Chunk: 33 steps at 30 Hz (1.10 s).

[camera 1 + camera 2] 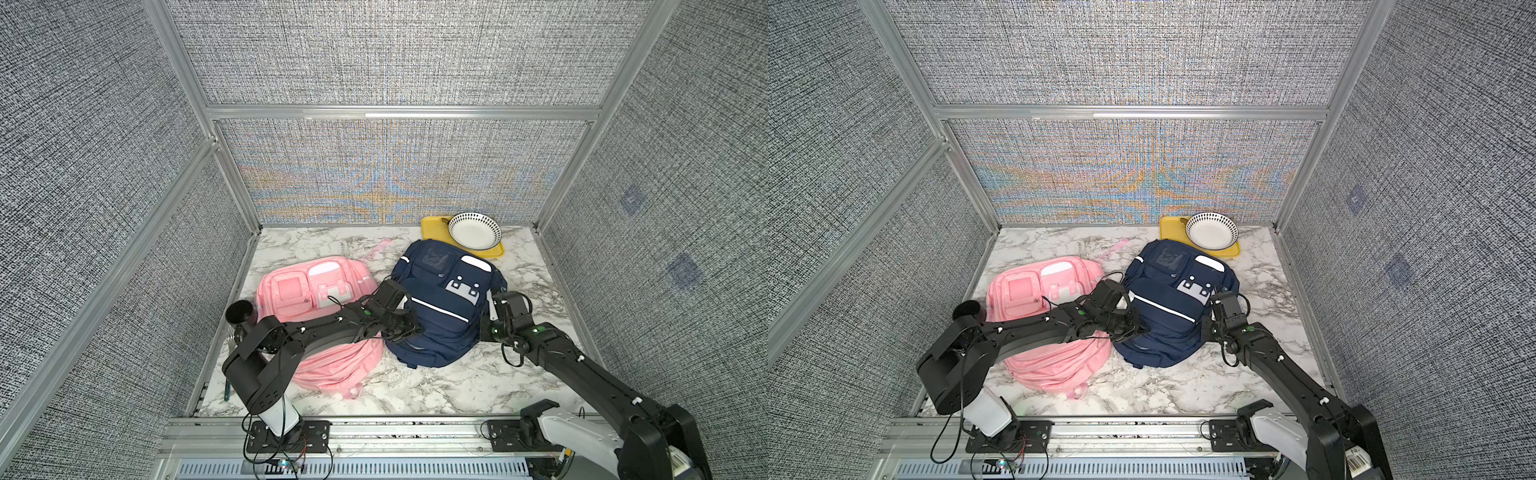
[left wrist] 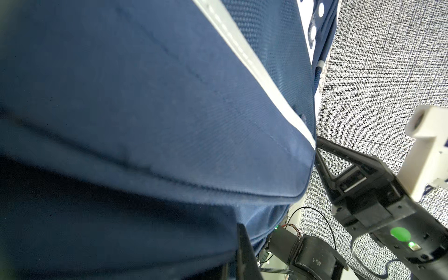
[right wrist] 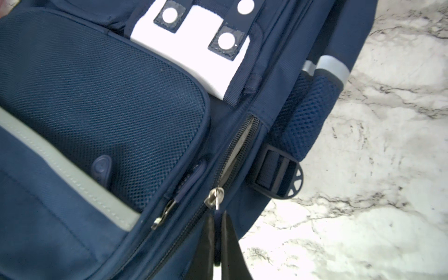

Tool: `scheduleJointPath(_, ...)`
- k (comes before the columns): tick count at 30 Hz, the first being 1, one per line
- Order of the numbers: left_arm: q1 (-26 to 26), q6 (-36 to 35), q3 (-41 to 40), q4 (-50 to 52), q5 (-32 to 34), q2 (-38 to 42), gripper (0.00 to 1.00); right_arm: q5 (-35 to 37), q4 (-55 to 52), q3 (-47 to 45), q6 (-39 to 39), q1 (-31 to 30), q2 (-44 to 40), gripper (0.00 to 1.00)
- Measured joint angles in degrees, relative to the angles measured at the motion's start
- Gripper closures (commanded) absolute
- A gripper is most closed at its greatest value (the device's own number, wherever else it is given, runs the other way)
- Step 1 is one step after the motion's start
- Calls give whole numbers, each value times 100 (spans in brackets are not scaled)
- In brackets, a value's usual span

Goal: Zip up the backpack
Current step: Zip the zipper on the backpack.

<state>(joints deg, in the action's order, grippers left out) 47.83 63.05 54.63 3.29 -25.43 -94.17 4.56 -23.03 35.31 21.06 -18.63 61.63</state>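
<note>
The navy fabric backpack [image 1: 436,328] lies right of centre on the white marble bench [image 1: 457,386], its far end against the yellow tray [image 1: 432,228] in the back right corner. The right gripper [image 3: 218,215] clamps the navy zipper pull [image 3: 217,234] at its right edge. The left gripper [image 1: 409,328], clenched, presses its near left edge beside the pink fabric backpack [image 1: 291,291]. Open marble borders its near and right sides.

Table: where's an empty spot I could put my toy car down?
Best is the bare marble strip of the table in front of the pink backpack and navy backpack, up to the metal rail. Another patch lies behind the pink backpack, by the back wall. Crowded: the middle, and the corner with yellow tray and bowl.
</note>
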Motion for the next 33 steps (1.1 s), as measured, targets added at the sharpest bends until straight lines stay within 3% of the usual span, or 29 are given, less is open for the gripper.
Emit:
scheduleJointPath(17, -72, 39, -87, -168, -68, 234, 100, -267, -221, 686, -341, 704, 719, 100)
scheduleJointPath(33, -109, -24, -33, -487, -306, 46, 100, -234, -463, 1322, -1145, 1117, 1679, 100)
